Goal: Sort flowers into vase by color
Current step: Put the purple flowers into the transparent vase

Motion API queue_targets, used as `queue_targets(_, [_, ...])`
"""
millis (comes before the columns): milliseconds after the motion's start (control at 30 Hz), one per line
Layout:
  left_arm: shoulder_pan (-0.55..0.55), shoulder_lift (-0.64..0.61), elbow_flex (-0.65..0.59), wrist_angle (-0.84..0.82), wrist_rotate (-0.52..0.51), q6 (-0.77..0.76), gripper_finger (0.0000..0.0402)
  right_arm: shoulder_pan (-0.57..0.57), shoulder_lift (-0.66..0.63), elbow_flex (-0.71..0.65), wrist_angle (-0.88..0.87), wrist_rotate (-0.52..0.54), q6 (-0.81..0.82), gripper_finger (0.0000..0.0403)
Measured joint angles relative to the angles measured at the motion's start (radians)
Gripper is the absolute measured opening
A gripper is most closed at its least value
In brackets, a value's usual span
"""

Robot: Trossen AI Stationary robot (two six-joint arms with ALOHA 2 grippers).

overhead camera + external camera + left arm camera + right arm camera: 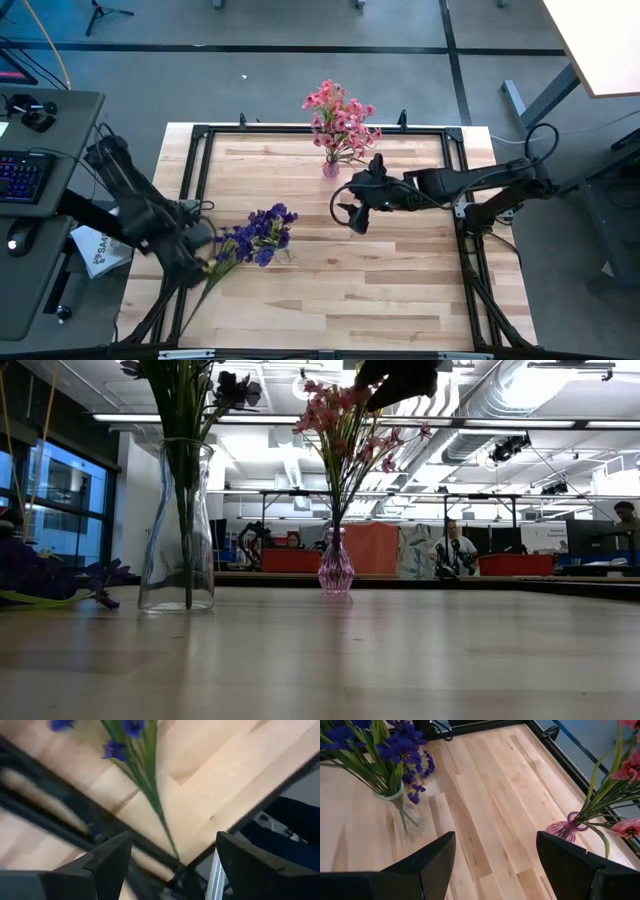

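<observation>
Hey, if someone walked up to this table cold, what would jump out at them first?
Probably the pink flowers standing in a small pink vase at the table's far edge, near the middle. Next, the purple flowers in a clear glass vase toward the left, with one purple spray lying on the wood beside it. The right gripper hangs open over the middle, and the left gripper is open at the left edge.
</observation>
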Motion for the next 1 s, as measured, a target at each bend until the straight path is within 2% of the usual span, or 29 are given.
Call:
queue_targets(133, [-0.020,0.072,-0.145,0.166,0.024,-0.062,0.0278,0.000,0.000,0.000,0.001,0.000,-0.007,0.0272])
queue_targets(333, [-0.015,0.179,-0.270,0.215,0.074,-0.127,0.0278,0.000,0.000,0.000,0.000,0.000,-0.007,0.0272])
queue_targets(633, [-0.015,0.295,-0.277,0.342,0.032,-0.139,0.0278,-0.033,0.000,0.000,0.001,-0.002,-0.007,0.0272])
queue_targets(1000, [0.031,0.446,-0.277,0.418,0.020,0.012,0.0278,-0.058,0.000,0.000,0.001,-0.016,-0.007,0.0272])
